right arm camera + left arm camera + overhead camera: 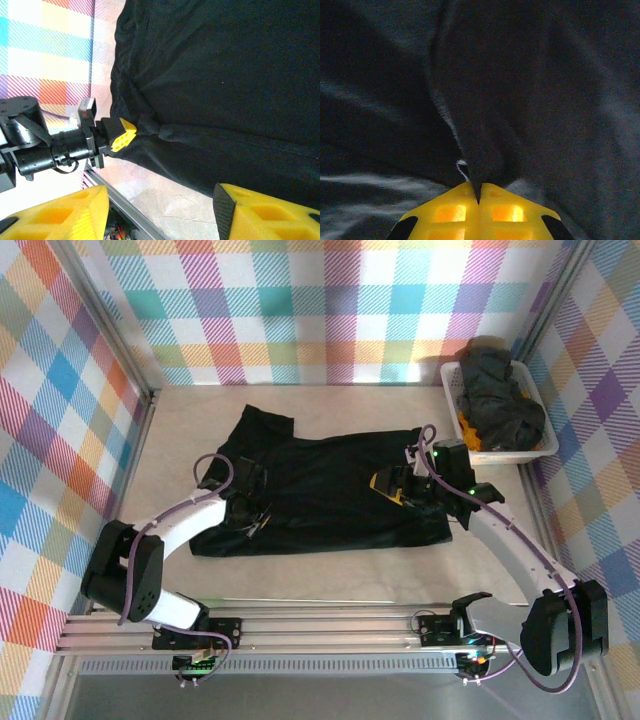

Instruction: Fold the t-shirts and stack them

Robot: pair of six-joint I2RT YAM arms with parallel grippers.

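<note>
One black t-shirt (330, 465) lies spread flat across the middle of the table. My left gripper (255, 510) sits at its left part, near the front hem. In the left wrist view its yellow fingers (455, 210) are shut on a pinched ridge of the black cloth (485, 150). My right gripper (395, 485) hovers over the shirt's right part. In the right wrist view it (162, 212) stands open, with bare table and the shirt's hem (200, 175) between its fingers. The left gripper (122, 136) also shows there, holding the cloth. More black t-shirts (505, 400) are heaped in the basket.
A white plastic basket (505, 455) stands at the back right against the checked wall, with a small orange item (467, 425) inside. Bare tabletop (330, 565) runs in front of the shirt up to the metal rail (320, 625) at the near edge.
</note>
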